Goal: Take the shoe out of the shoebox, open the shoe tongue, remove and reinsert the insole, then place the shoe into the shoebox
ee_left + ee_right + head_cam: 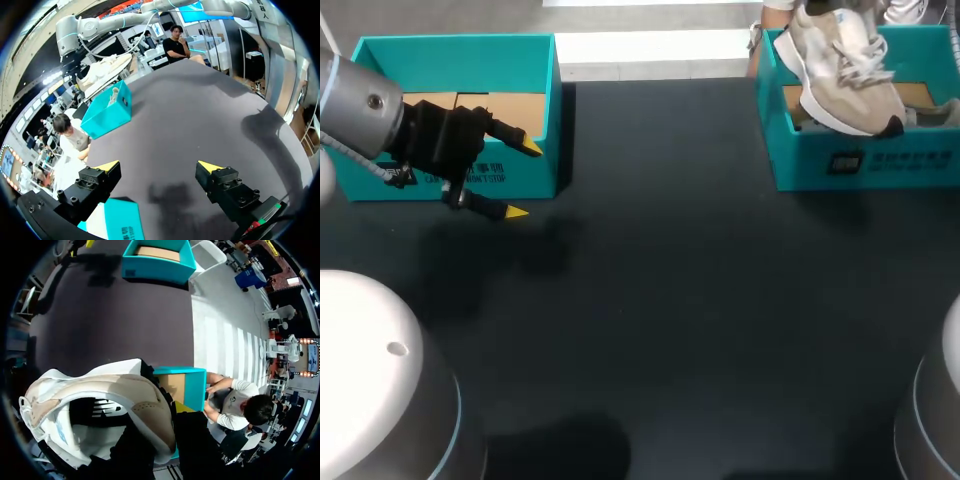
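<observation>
Over the shoebox (800,160) at the table's far right, the shoe (845,75) sits tilted, its sole above the front wall. It crowds against my right gripper (165,445), and that grip is closed on it. My left gripper (523,180) hangs wide apart by the other box (450,45). If the hold is shallow, I reckon the shoe could slip, or its sole could catch the rim and drag the shoebox.
</observation>
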Action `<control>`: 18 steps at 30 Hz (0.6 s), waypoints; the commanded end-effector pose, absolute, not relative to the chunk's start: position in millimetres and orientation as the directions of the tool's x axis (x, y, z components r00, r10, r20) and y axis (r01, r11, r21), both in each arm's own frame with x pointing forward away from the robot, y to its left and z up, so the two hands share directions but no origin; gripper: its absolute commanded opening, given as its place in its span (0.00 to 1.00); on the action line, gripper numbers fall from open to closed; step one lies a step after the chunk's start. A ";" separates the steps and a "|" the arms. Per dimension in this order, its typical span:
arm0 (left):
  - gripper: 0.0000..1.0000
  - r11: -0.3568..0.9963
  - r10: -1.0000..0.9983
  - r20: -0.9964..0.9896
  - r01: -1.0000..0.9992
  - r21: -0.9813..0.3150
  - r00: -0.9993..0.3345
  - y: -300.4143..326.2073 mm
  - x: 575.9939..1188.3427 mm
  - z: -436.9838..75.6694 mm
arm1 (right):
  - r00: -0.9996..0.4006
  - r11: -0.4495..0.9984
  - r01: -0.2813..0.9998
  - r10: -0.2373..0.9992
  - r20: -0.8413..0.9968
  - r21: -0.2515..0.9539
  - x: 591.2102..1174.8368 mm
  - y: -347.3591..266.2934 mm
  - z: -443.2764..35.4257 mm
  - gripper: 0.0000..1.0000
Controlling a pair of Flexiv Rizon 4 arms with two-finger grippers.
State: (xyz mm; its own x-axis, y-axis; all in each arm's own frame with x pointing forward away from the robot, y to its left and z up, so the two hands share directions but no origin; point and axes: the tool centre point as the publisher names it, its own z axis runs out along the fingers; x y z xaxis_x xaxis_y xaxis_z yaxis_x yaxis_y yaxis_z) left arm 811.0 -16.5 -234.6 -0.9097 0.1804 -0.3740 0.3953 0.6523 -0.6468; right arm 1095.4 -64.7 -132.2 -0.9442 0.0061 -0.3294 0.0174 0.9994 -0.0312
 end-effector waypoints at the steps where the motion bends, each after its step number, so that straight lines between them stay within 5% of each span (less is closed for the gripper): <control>1: 1.00 0.655 0.182 -0.373 0.395 -0.644 -0.910 -16.8 810.8 -234.0 | -0.938 0.996 0.082 0.066 -0.341 -0.031 1105.6 -92.3 -138.7 0.00; 10: 1.00 0.655 0.182 -0.373 0.395 -0.644 -0.910 -16.8 810.8 -234.0 | -0.930 0.976 0.119 0.046 -0.364 -0.180 1149.4 -204.5 -144.8 0.00; 18: 1.00 0.655 0.182 -0.373 0.395 -0.644 -0.910 -16.8 810.8 -234.0 | -0.950 0.979 0.076 0.014 -0.311 -0.189 1194.4 -252.6 -149.4 0.00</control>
State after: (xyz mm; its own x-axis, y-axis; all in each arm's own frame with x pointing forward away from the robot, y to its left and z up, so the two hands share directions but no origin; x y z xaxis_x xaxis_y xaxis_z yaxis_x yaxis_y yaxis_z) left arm 811.0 -16.5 -234.5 -0.9096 0.1805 -0.3741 0.3954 0.6522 -0.6467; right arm 1165.9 -244.6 -148.3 -0.9339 -0.0031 -0.3576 0.0787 0.9737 -0.2138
